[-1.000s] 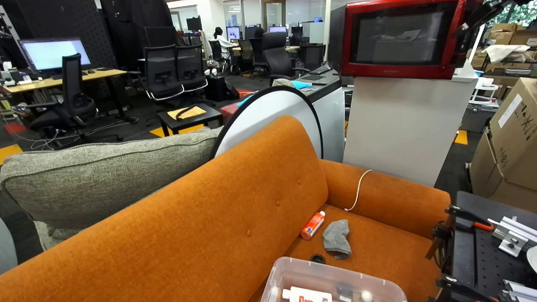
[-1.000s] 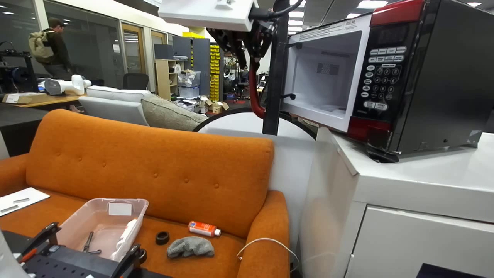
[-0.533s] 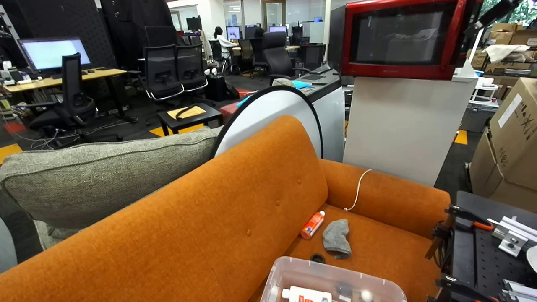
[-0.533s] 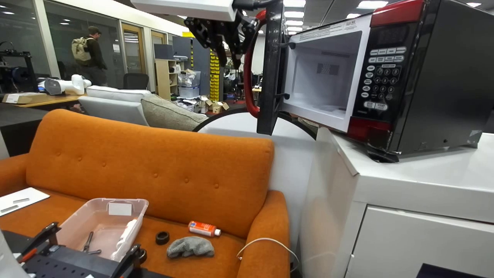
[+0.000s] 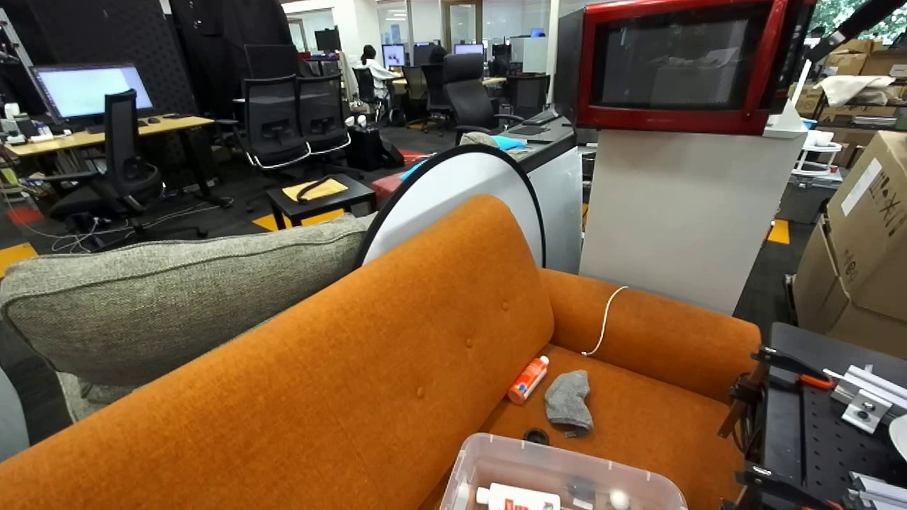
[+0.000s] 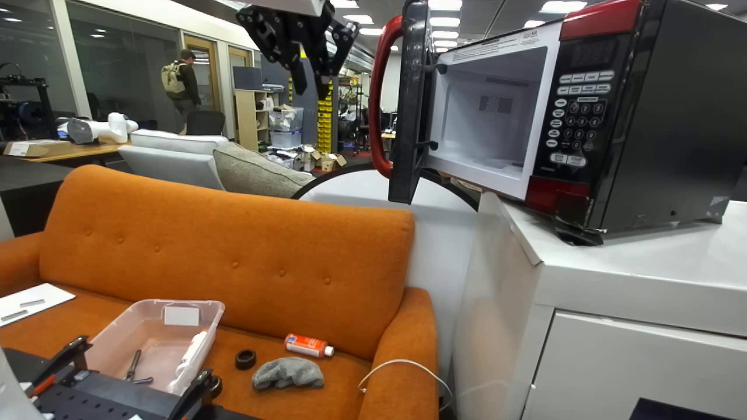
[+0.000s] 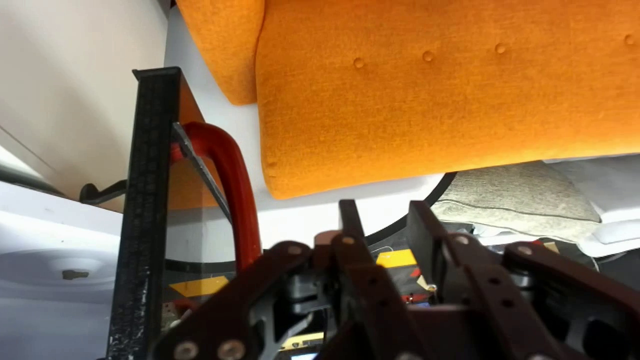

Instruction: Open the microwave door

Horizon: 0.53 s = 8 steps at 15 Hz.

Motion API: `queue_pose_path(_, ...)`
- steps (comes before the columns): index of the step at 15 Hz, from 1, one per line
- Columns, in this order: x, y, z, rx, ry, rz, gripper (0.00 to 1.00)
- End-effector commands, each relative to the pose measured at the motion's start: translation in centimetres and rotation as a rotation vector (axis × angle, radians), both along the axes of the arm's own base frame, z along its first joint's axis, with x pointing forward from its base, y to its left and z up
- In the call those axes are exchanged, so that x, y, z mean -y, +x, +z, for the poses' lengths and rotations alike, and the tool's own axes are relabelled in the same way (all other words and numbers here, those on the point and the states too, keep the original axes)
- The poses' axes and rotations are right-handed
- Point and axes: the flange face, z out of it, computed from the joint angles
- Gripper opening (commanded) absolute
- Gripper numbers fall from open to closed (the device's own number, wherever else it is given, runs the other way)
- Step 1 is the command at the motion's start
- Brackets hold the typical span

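Note:
The microwave door (image 6: 408,116) stands open, seen nearly edge-on in an exterior view. Its red frame and dark glass window (image 5: 673,64) face the camera in an exterior view. Its dark edge shows in the wrist view (image 7: 142,210). The curved red handle (image 6: 378,99) also shows in the wrist view (image 7: 239,185). The microwave (image 6: 671,116) shows its white interior and keypad. My gripper (image 6: 311,87) is open and empty, left of the handle and apart from it. In the wrist view its fingertips (image 7: 382,207) have a gap between them, with the handle to their left.
The microwave stands on a white cabinet (image 6: 636,291). An orange sofa (image 6: 233,233) lies below, with a grey cloth (image 6: 289,373), an orange bottle (image 6: 306,345) and a clear plastic bin (image 6: 157,326). A white round panel with a black rim (image 6: 362,189) stands behind the sofa.
My gripper has moved away from the handle, to the left in an exterior view. The door swung slightly further out early on, then stayed still. A person in the background walked right.

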Motion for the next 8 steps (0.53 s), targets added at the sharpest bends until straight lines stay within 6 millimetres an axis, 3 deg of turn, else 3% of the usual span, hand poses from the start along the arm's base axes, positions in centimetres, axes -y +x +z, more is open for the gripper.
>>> queue_pose_path(1, -0.6, -1.3, 0.7, -0.023, 0.022, 0.067, 0.08)
queue_pose_path(2, -0.8, -1.7, 0.9, -0.032, 0.031, 0.078, 0.2)
queue_pose_path(3, -1.0, -2.0, 1.0, -0.034, 0.037, 0.087, 0.47)
queue_pose_path(5, -1.4, -2.7, 1.3, -0.044, 0.045, 0.106, 0.49)
queue_pose_path(8, -2.3, -3.7, 1.6, -0.069, 0.067, 0.165, 0.69)
